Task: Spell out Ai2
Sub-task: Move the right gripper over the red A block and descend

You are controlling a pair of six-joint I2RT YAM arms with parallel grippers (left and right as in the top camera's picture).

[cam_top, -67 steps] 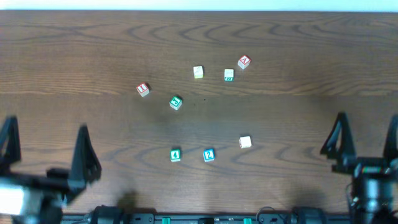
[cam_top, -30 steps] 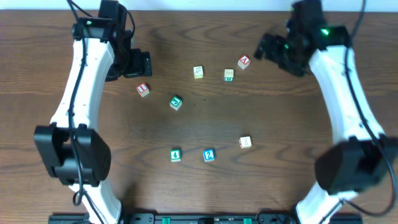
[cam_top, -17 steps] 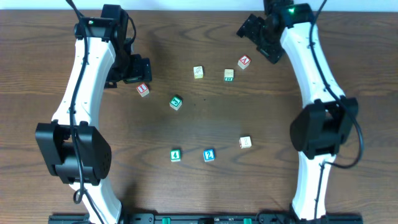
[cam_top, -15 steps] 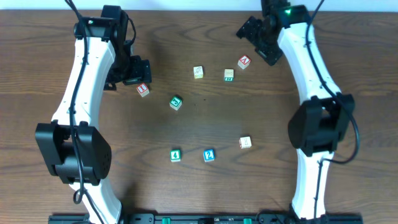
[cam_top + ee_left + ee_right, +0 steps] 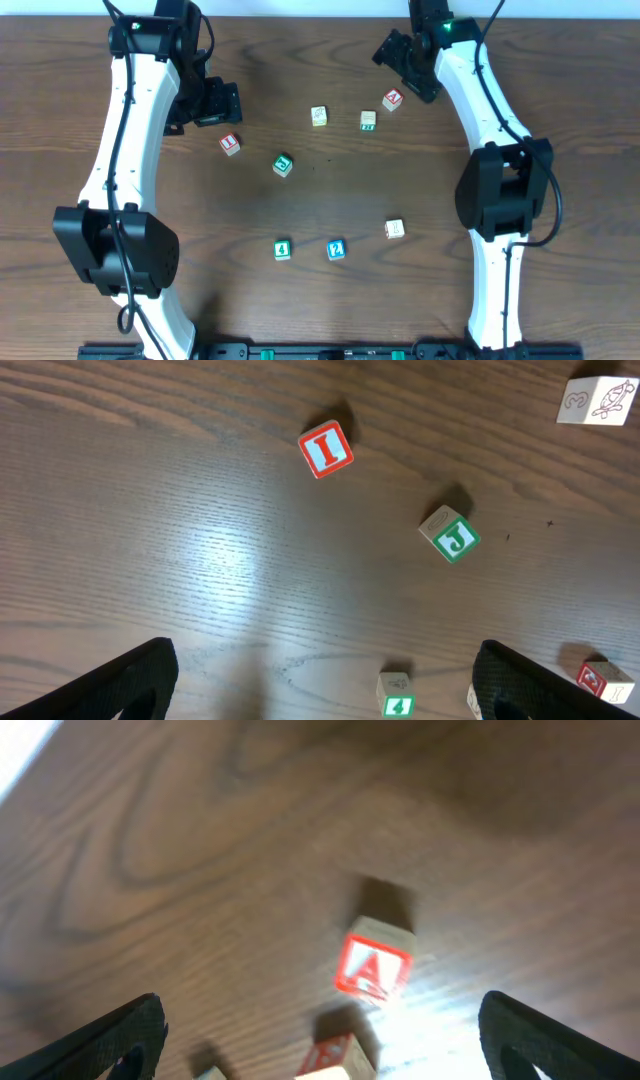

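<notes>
The red-framed A cube [image 5: 392,99] [image 5: 372,965] lies at the far right of the group. My right gripper [image 5: 403,62] [image 5: 320,1020] hangs open just beyond it, holding nothing. The red I cube [image 5: 230,144] [image 5: 325,449] lies at the left, with my left gripper [image 5: 207,104] [image 5: 325,660] open and empty just behind it. The blue 2 cube [image 5: 335,250] sits near the front, far from both grippers. All three cubes lie apart on the wooden table [image 5: 120,240].
A green J cube [image 5: 283,165] [image 5: 450,535] lies right of the I. A pale cube [image 5: 318,116] and a green-marked cube [image 5: 367,121] lie left of the A. A green 4 cube [image 5: 282,249] [image 5: 396,698] and a pale cube [image 5: 394,229] flank the 2.
Both arms have come up from the near edge. Over the last second my right gripper edged left and back beside the A cube. My left gripper stayed by the I cube. No cube moved.
</notes>
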